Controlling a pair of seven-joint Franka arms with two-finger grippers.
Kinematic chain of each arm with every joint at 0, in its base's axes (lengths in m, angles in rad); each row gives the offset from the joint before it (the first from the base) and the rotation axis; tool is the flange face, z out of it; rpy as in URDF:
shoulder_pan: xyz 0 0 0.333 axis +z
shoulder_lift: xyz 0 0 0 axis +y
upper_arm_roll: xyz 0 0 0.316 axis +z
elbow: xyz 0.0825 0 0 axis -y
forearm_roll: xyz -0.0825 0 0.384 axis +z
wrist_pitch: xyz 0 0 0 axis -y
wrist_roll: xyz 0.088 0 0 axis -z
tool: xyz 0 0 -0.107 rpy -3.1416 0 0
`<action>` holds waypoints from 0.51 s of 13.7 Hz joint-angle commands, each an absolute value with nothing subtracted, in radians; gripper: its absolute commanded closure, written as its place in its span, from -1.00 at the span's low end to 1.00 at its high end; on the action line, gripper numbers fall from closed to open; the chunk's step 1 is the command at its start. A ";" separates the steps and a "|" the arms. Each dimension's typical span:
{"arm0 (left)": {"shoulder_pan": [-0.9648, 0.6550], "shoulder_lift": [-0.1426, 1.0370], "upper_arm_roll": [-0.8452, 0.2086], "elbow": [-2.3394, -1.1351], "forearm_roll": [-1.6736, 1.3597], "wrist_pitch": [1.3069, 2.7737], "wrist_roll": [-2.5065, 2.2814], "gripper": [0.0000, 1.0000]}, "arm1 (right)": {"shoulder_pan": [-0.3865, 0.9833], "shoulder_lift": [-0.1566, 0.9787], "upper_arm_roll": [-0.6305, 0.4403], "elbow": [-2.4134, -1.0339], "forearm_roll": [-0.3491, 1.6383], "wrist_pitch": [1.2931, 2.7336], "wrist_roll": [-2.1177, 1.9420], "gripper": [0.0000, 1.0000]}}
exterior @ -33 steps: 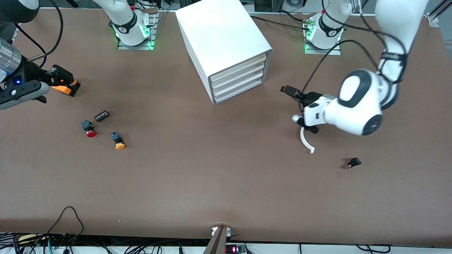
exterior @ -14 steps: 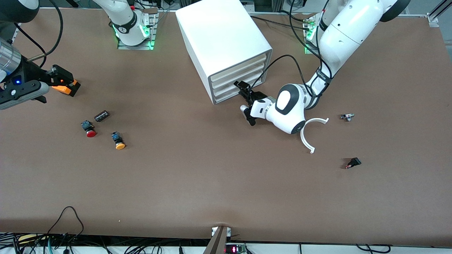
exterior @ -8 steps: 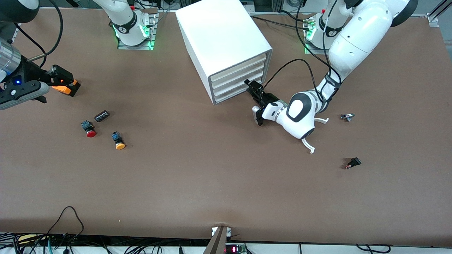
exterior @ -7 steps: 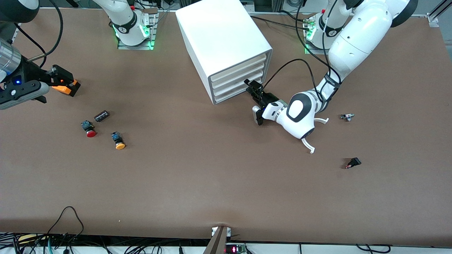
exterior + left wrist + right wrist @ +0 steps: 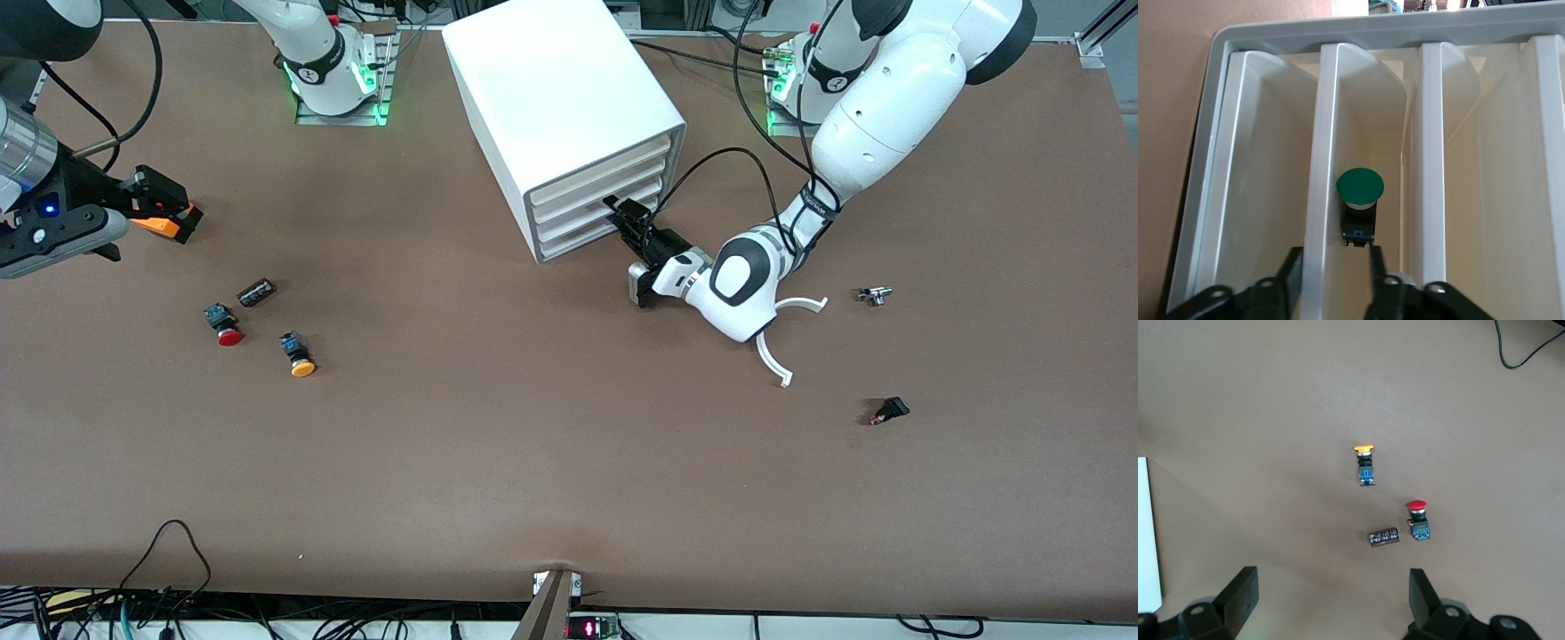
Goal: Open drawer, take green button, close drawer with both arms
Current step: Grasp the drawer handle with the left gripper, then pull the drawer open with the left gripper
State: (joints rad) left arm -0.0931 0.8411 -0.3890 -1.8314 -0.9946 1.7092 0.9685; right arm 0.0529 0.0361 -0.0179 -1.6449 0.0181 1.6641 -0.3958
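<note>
The button [image 5: 1360, 185] only shows in the left wrist view, lying inside the drawer [image 5: 597, 233]. In the front view's upper middle, the cabinet [image 5: 551, 80] hides it. The left gripper [image 5: 627, 216] sits slightly parted around the drawer's front lip, and the right gripper [image 5: 173, 209] waits spread wide over the brown table [image 5: 533, 427].

Bottommost drawer [image 5: 591, 238] of the white cabinet: cream-white, shallow, and we see its front flush with the three above. Button [image 5: 1360, 185]: round green cap turned outward, dark body, lying inside the cabinet between two drawer fronts; we cannot tell which drawer. Left gripper [image 5: 627, 212] is at the lower drawer fronts, fingers [image 5: 1293, 261] apart astride one front edge; right gripper [image 5: 164, 209] waits over the counter's right-arm end, fingers spread.
</note>
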 commanded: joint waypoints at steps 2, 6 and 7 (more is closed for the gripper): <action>-0.097 0.845 -0.390 -1.841 -1.025 1.712 0.996 0.96 | 0.048 0.051 -0.015 -1.618 0.023 1.655 -0.385 -1.00; -0.094 0.865 -0.390 -1.833 -1.025 1.710 0.994 1.00 | 0.048 0.051 -0.015 -1.618 0.023 1.655 -0.385 -1.00; -0.089 0.865 -0.390 -1.830 -1.025 1.710 0.989 1.00 | 0.048 0.051 -0.015 -1.618 0.023 1.655 -0.385 -1.00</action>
State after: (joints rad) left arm -0.0917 0.8608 -0.3888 -1.8325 -0.9981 1.7198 0.9861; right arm 0.0521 0.0379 -0.0184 -1.6449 0.0181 1.6641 -0.3953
